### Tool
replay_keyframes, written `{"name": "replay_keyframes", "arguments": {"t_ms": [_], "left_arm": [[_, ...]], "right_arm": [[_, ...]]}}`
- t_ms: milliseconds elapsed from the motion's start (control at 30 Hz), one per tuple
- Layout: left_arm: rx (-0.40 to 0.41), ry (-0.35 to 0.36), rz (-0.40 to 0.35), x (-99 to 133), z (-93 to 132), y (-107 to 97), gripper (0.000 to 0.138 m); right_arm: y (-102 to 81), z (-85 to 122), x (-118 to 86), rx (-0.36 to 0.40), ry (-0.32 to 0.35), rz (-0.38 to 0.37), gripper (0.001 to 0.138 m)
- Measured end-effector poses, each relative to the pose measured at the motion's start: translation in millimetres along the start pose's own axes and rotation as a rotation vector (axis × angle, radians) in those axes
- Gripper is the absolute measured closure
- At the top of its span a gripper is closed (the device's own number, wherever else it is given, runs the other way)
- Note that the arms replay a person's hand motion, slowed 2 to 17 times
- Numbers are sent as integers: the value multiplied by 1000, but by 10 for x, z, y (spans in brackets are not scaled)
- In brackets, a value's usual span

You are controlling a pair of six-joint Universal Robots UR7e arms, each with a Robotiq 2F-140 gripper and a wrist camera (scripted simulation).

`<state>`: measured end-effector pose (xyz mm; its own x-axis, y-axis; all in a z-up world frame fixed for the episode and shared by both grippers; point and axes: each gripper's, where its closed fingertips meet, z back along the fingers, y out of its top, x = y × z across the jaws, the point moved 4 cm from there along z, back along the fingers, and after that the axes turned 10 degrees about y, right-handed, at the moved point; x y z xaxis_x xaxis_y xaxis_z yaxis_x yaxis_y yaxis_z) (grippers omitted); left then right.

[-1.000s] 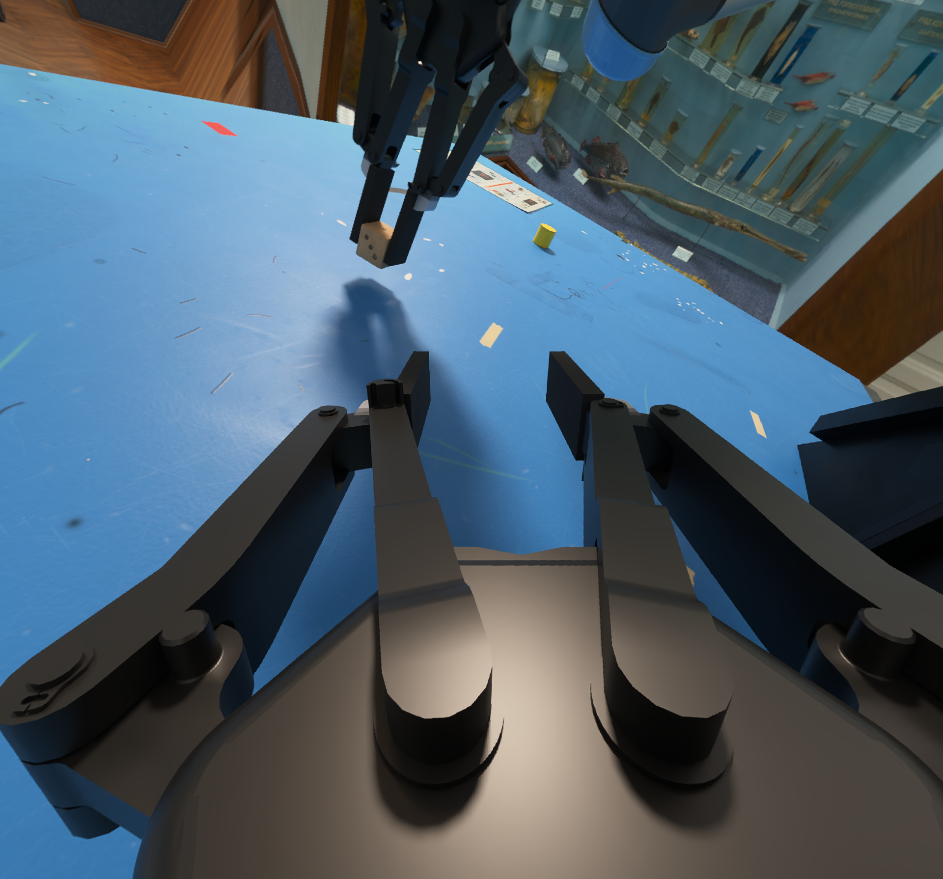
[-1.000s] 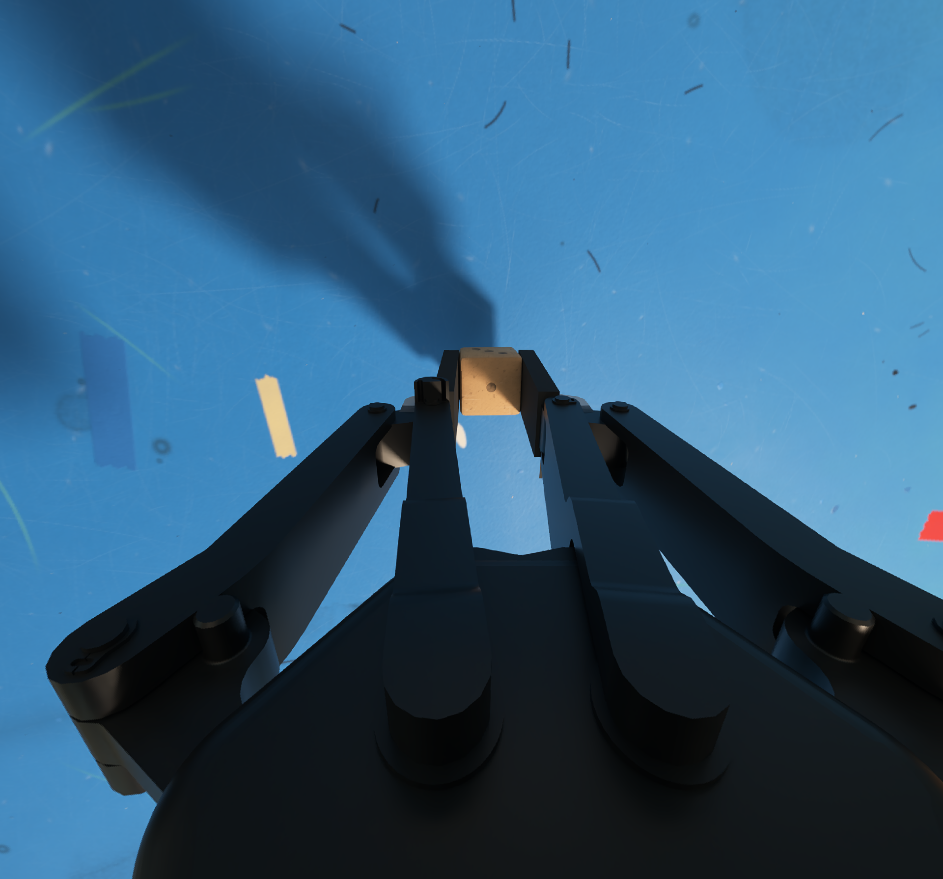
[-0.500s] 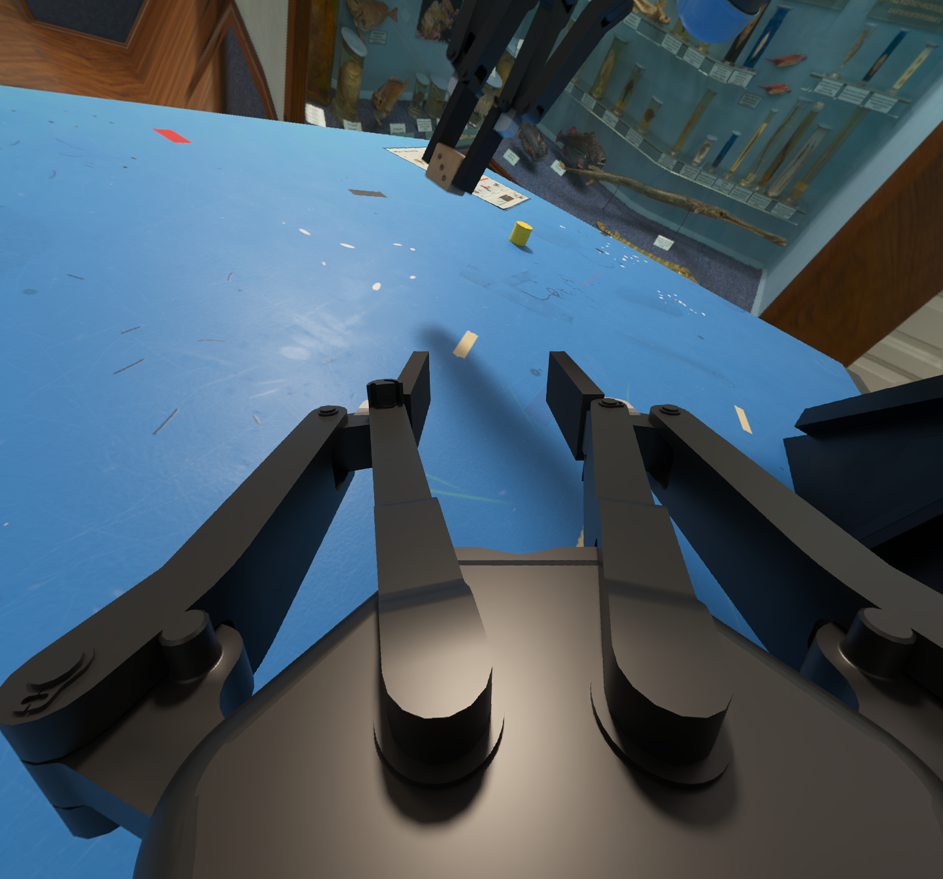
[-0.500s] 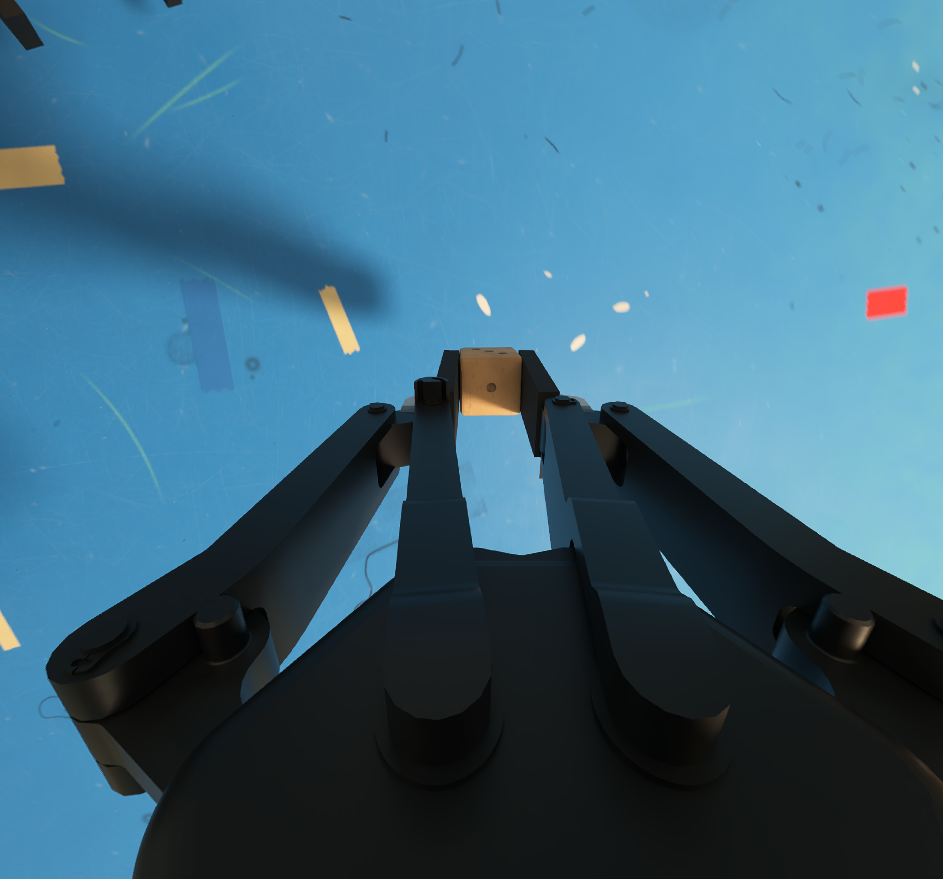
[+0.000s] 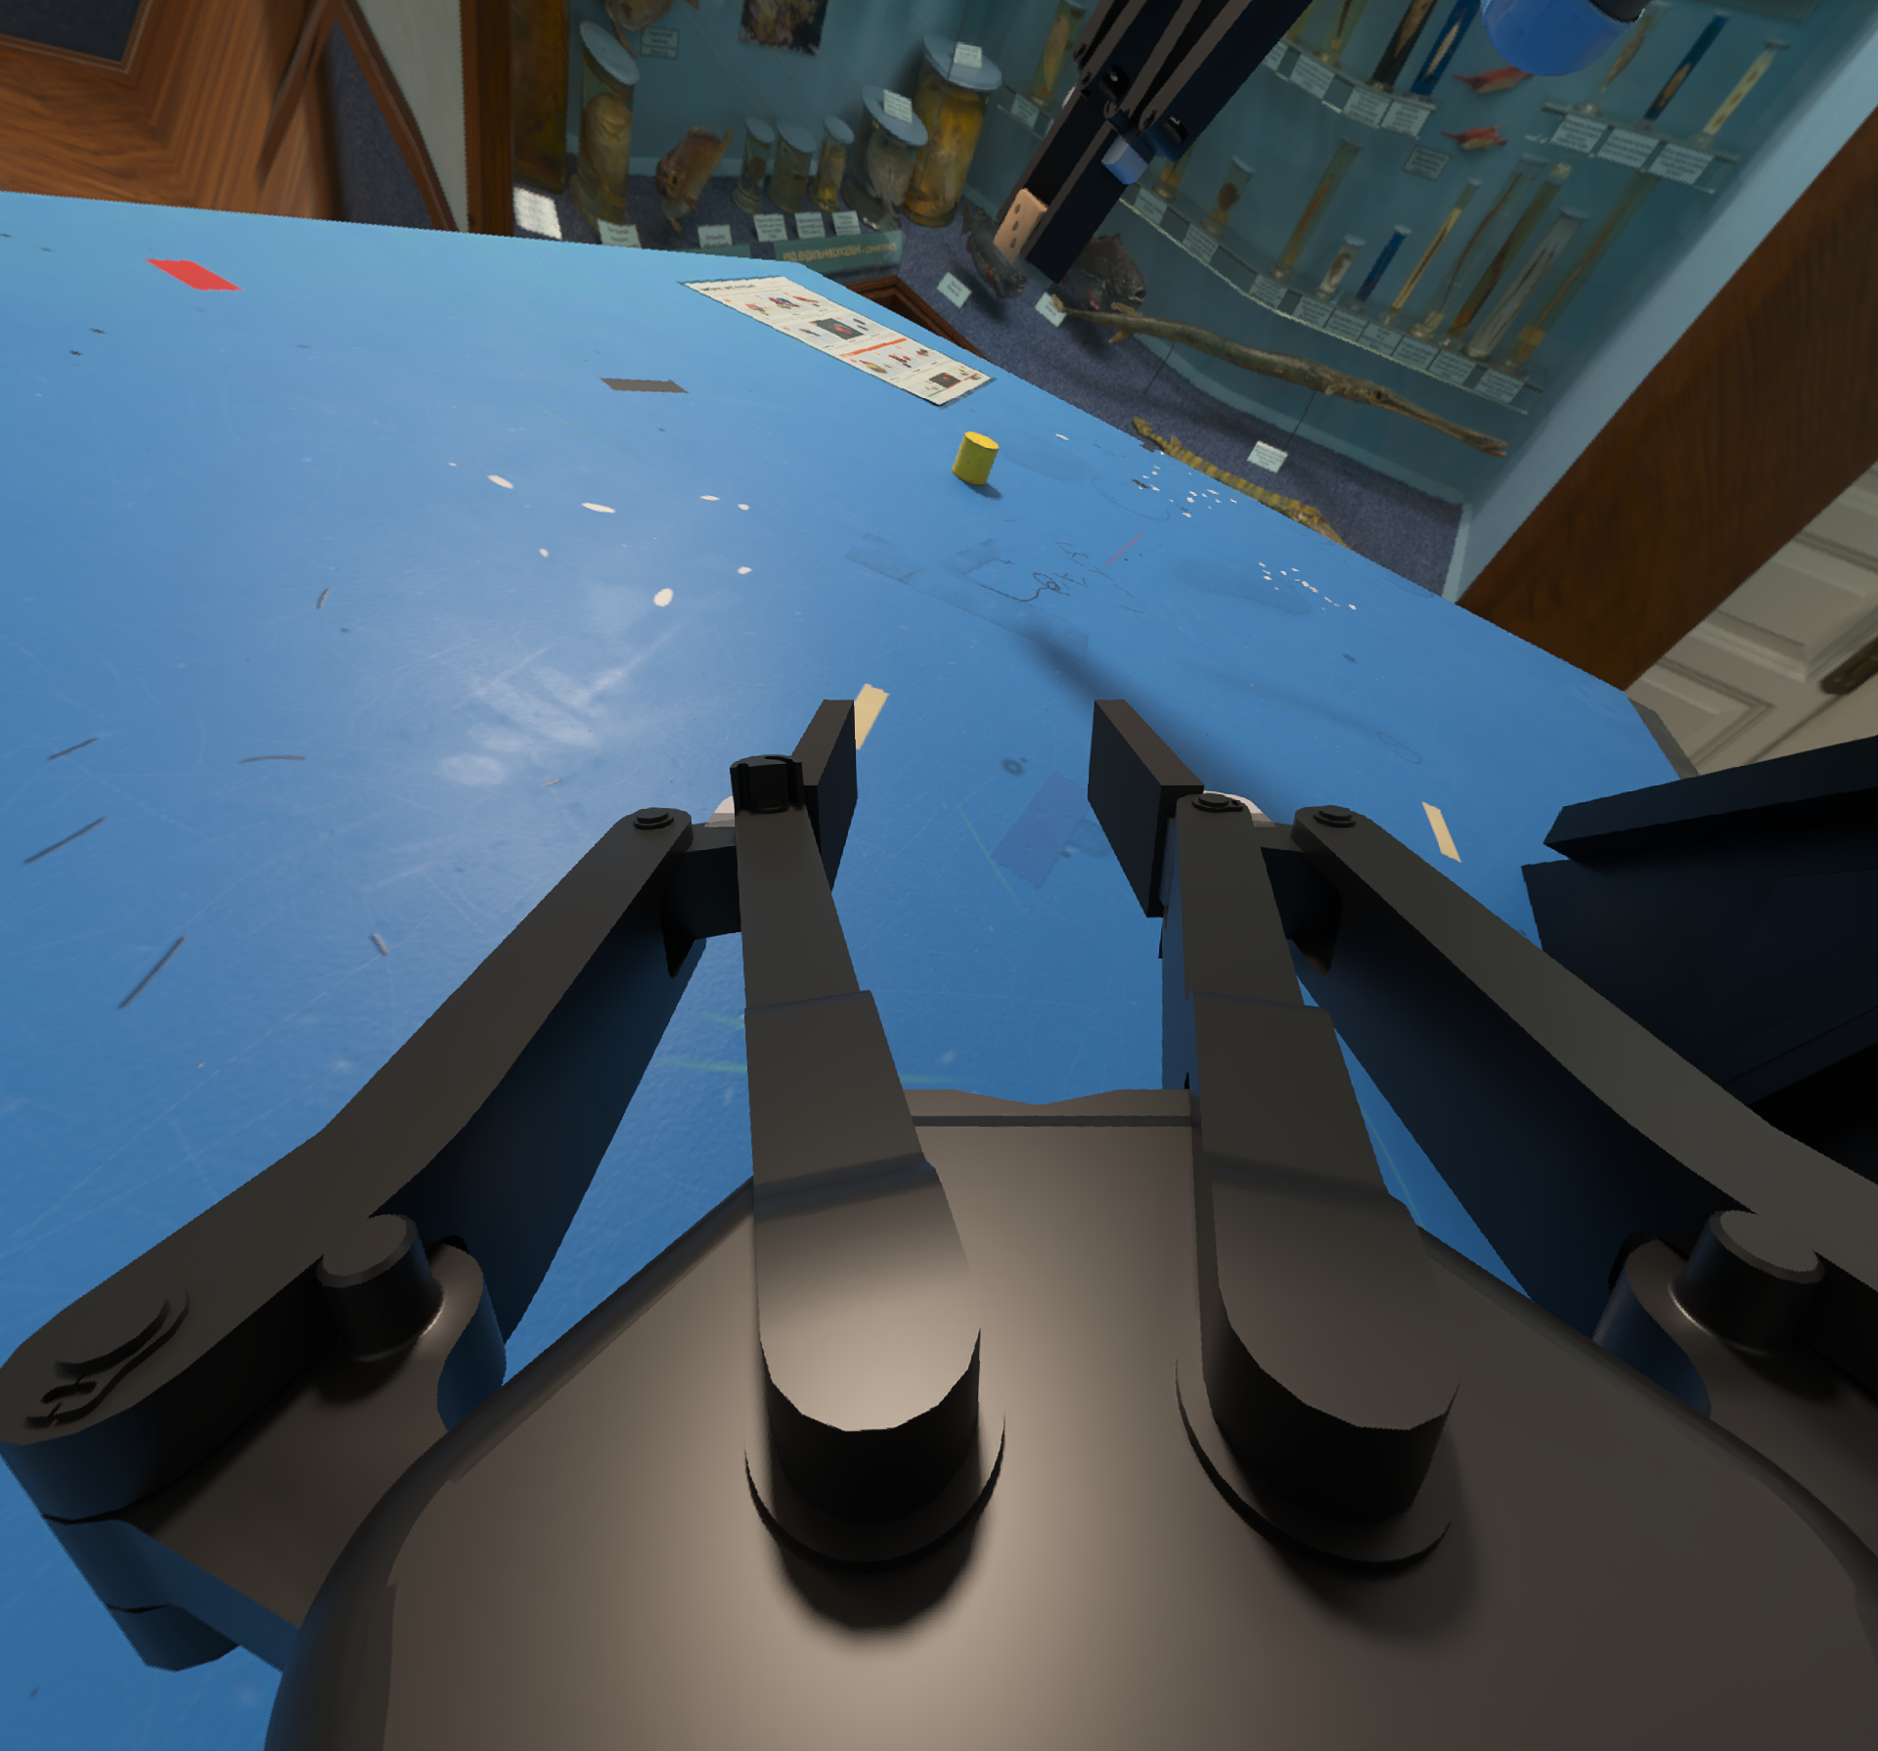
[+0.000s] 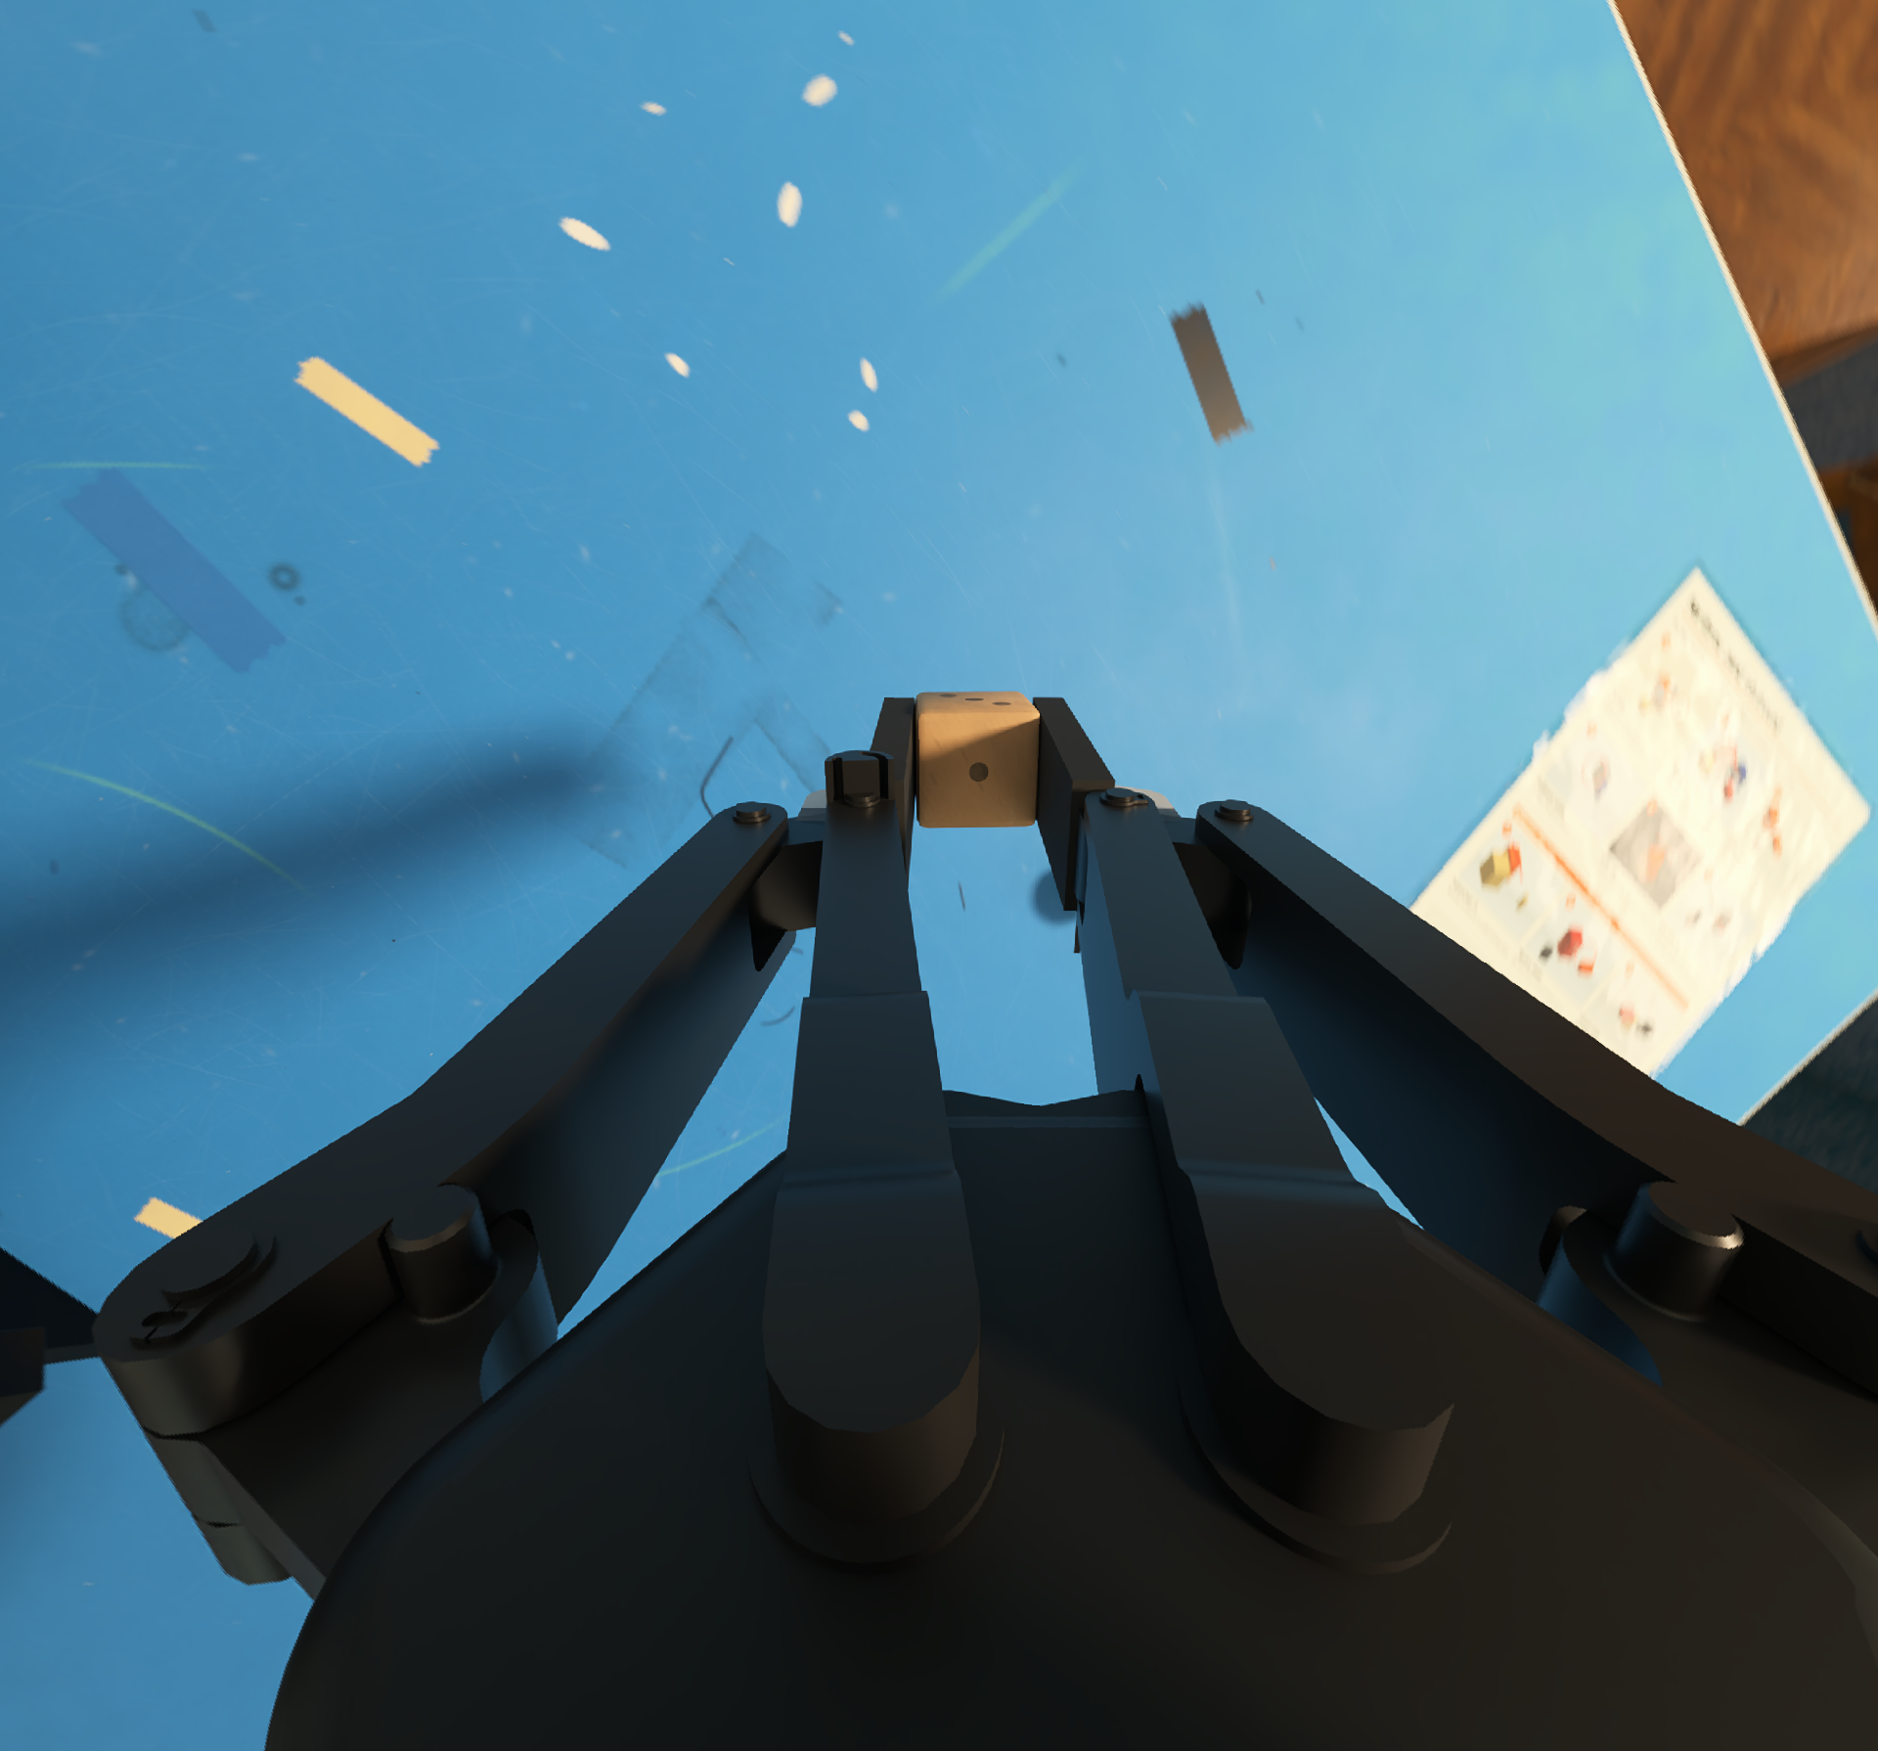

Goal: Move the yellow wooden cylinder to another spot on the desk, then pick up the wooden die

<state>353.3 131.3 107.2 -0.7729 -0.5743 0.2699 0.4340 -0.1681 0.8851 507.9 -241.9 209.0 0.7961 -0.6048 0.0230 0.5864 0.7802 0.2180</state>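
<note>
My right gripper (image 6: 976, 762) is shut on the wooden die (image 6: 976, 767), a small tan cube with dark dots, and holds it high above the blue desk (image 6: 508, 788). In the left wrist view the right gripper (image 5: 1047, 229) hangs in the air at the top with the die (image 5: 1019, 222) between its fingertips. The yellow wooden cylinder (image 5: 975, 458) stands upright on the desk (image 5: 407, 584) toward the far right. My left gripper (image 5: 971, 777) is open and empty, low over the near part of the desk.
A printed paper sheet (image 5: 838, 335) lies at the desk's far edge, also at the right in the right wrist view (image 6: 1646, 849). Tape strips, red (image 5: 193, 274), grey (image 5: 643, 385) and tan (image 5: 870, 714), lie flat on the desk. A dark base (image 5: 1728, 889) sits at right.
My right gripper has risen and moved away to the far right with the die in it, and its shadow has slid off the desk's middle. My left gripper stays open.
</note>
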Motion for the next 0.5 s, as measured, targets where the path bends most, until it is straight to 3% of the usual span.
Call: {"name": "replay_keyframes", "arguments": {"t_ms": [267,500], "left_arm": [[-15,-27,-20,106,-134,31,77],[-28,-46,-30,181,-233,29,77]], "right_arm": [[-778,129,362,20,-55,-358,108],[-1305,67,529,34,-83,-558,108]]}}
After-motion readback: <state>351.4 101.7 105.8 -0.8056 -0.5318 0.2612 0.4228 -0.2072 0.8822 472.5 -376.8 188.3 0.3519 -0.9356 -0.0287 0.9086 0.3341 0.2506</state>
